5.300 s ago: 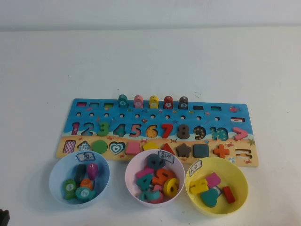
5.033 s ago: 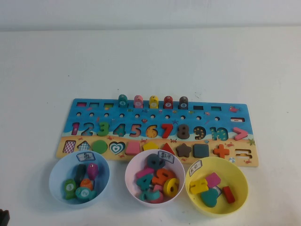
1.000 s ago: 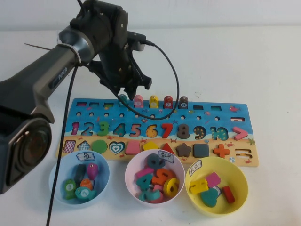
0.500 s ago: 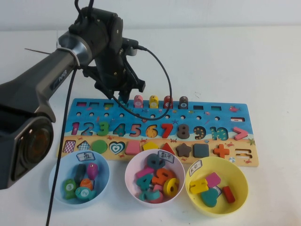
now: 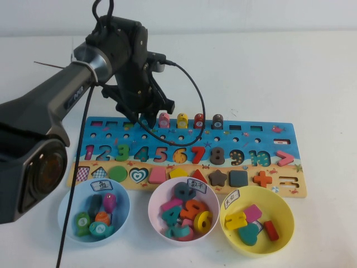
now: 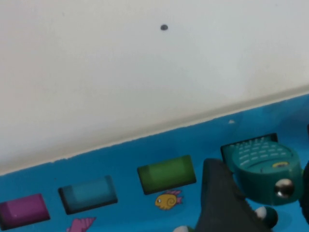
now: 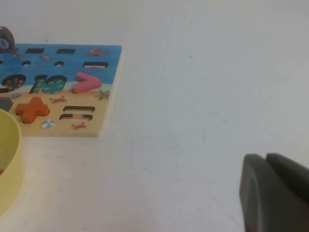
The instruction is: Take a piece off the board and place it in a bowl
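The left pincer (image 5: 147, 115) has dropped from mid-air onto the piece (image 6: 263, 166), which stands in its hole at the board's (image 5: 245, 139) upper left edge (whether it is gripped I cannot tell). Lifting seems next. The right pincer (image 7: 266, 193), pressed together, hangs over bare table. Five pegs in the row, three bowls; the light blue bowl (image 5: 66, 207) sits lower left.

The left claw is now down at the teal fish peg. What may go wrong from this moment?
1. The left claw sits at the teal fish peg, and the pink peg stands right beside it, so a finger may knock that neighbour.
2. The peg stands at the far edge of the board; lifting at a slant may tilt or drag the board.
3. The light blue bowl already holds several pieces, so the dropped peg may bounce out.
The right claw is parked off the board.
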